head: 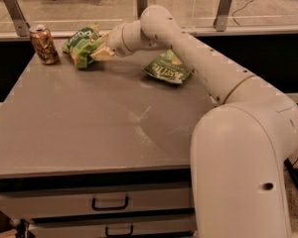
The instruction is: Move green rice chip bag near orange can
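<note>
The green rice chip bag [81, 45] is bright green and puffy and sits at the far left of the grey table [89, 128], close to the right of the orange can [43, 44]. The can stands upright at the table's back left corner, orange-brown with a silver top. My gripper [100, 50] is at the bag's right side, opening to let go of the bag. The white arm reaches in from the right over the table's back edge.
A flatter, paler green Kettle chip bag [167, 69] lies at the back right of the table, under the arm. A rail with metal posts [223, 6] runs behind the table. Drawers with handles [110, 203] are below the front edge.
</note>
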Action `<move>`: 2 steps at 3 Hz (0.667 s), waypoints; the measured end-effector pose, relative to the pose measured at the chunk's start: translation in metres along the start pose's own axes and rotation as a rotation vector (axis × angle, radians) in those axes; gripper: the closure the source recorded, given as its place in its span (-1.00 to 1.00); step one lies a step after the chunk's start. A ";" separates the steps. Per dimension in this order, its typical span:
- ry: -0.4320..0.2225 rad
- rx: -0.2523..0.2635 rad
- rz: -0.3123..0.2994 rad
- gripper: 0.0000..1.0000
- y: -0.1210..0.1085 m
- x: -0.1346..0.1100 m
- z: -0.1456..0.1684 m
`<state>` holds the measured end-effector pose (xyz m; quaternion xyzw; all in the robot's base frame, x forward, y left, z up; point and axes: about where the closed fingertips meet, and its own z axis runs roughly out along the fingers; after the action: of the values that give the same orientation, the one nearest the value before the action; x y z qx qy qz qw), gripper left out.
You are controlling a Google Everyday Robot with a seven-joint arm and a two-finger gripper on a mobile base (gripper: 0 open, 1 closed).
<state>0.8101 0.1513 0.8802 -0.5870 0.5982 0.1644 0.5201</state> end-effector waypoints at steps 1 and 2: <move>-0.009 -0.016 0.017 -0.28 0.007 -0.006 0.010; -0.017 -0.041 0.030 -0.76 0.018 -0.011 0.019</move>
<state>0.8001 0.1767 0.8743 -0.5871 0.5989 0.1895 0.5106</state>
